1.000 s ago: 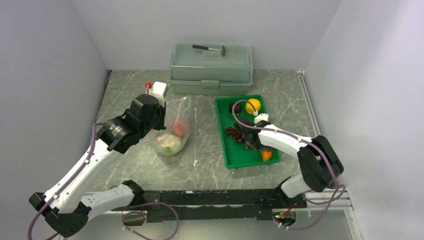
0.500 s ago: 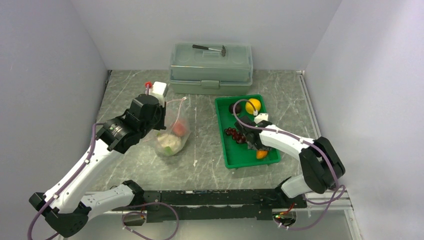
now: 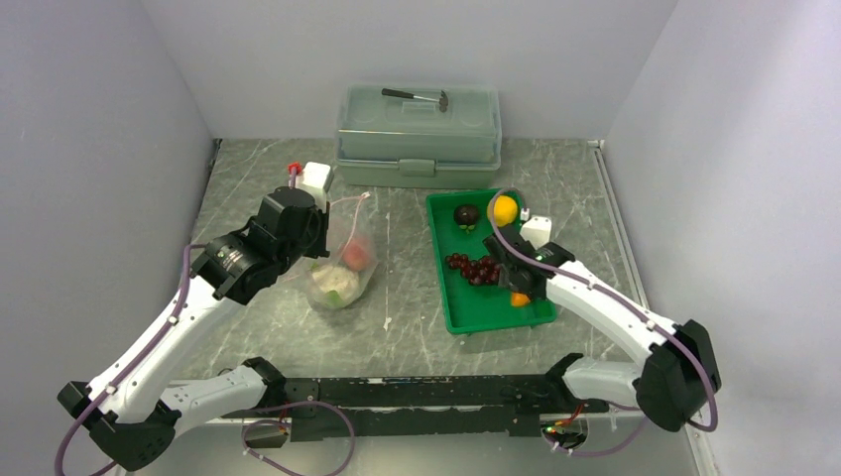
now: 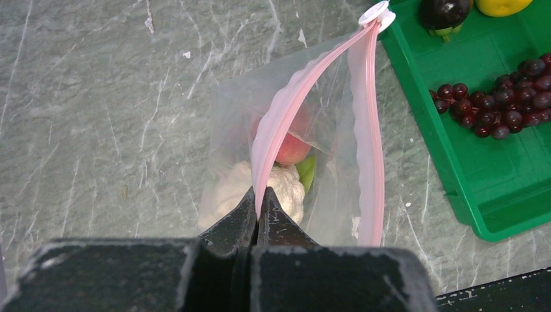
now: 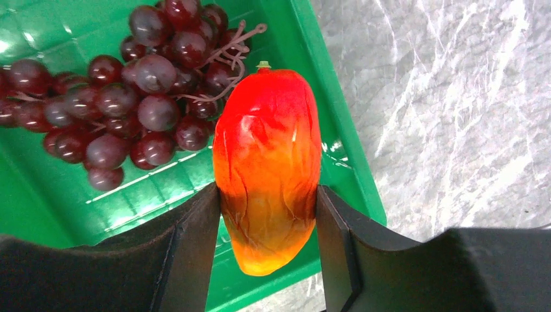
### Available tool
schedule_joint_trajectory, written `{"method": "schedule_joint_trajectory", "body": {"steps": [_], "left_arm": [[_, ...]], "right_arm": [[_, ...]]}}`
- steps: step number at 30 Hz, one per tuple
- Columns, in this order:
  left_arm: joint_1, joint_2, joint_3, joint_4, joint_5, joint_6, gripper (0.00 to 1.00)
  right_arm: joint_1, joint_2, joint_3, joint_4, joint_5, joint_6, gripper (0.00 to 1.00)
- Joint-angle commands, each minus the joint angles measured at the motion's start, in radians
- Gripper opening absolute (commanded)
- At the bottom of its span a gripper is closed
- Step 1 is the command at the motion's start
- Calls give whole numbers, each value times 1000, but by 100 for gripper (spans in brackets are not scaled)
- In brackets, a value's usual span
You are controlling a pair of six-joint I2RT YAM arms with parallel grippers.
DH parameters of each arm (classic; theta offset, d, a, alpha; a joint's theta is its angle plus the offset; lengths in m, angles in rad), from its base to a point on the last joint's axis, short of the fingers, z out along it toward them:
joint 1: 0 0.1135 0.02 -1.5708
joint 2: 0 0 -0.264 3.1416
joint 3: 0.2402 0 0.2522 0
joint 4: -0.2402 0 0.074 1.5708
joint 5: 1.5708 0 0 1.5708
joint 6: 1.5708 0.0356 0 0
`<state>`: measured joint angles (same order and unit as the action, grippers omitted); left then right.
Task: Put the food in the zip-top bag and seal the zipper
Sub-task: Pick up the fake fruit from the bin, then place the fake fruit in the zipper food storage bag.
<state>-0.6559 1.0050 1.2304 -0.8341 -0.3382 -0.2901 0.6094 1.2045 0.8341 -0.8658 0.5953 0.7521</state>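
Mango [image 5: 268, 156] fills right hand [image 5: 268, 195]; left hand [image 4: 257, 203] pinches bag [image 4: 227, 143].

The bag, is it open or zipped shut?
Open. The zip-top bag has its two pink zipper strips gaping apart, and the left tool pinches one strip.

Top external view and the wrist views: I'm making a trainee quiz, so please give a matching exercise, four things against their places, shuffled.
Things:
1 red-orange fruit
2 grapes
3 cauliflower
4 hammer

Places:
A on the toolbox
B inside the zip-top bag
C held by the right gripper
D lying in the green tray

Pairs: 1-C, 2-D, 3-B, 4-A
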Motion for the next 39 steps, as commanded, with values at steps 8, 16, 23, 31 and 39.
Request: {"method": "schedule_joint_trajectory", "body": {"steps": [8,16,23,31,39], "left_arm": [[4,-9,13,20,-7,11,0],[4,-8,51,7,-3,8,0],[5,21,123,-18,49,7,0],[4,50,137,-20,92,-24,0],[2,68,142,-26,96,-54,0]], "right_arm": [[7,-250,106,83,-200,-31,43],[11,-303,150,246,-403,-37,41],[19,-345,144,428,-579,-6,41],[78,-341,149,622,-669,36,41],[320,-241,246,694,-497,-17,41]]}}
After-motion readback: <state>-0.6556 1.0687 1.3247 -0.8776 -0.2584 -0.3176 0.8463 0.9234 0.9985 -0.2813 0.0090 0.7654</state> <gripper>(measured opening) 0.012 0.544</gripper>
